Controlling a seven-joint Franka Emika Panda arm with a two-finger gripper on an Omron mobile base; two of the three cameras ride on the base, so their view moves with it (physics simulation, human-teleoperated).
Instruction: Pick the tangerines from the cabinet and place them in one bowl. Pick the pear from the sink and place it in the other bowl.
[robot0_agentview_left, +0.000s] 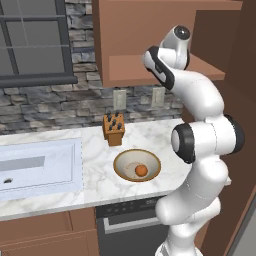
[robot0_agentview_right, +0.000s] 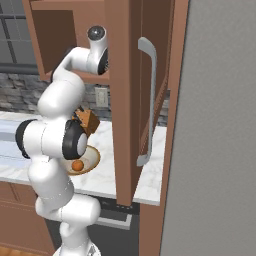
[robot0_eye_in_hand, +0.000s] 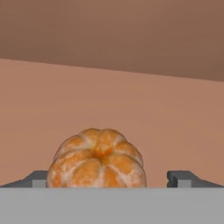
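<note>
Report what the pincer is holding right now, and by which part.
Nothing is held. The pincer stands open inside the cabinet, its fingertips apart on either side of a tangerine without closing on it.

Evenly and softly lit, rendered, without glare or hard highlights. Faint shading under the cabinet (robot0_agentview_left: 165, 70) shelf and inside the bowl (robot0_agentview_left: 137, 165); dimmer up in the cabinet's top. Sharp throughout in both base views, no blur or edge distortion. Slightly soft and coarse on the close tangerine (robot0_eye_in_hand: 96, 159) in the hand view.
</note>
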